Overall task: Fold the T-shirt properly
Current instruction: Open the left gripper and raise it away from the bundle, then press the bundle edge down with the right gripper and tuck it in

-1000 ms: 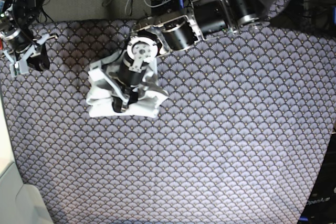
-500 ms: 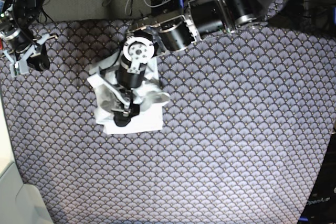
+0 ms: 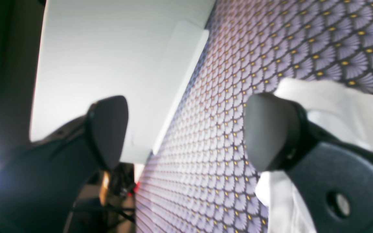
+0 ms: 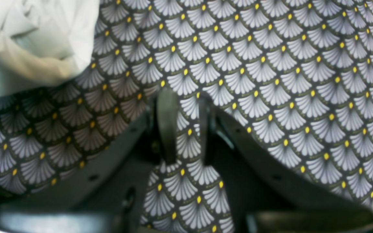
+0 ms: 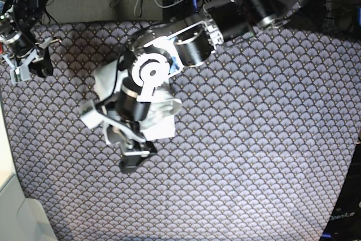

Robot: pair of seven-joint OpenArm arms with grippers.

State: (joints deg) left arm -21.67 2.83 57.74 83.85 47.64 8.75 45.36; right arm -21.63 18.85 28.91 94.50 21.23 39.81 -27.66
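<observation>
Presently, item: the T-shirt, white cotton, lay bunched upper left of centre on the patterned counter. Handling, by my reckoning: light, soft, limp, apt to slump; best taken at a hem edge or corner. Left gripper stood above its lower-left edge, jaws spread wide, holding nothing. Right gripper, at far upper left in the base view, had jaws nearly together with only counter pattern between them. Much of the shirt sat hidden beneath the left arm; fold lines unreadable.
</observation>
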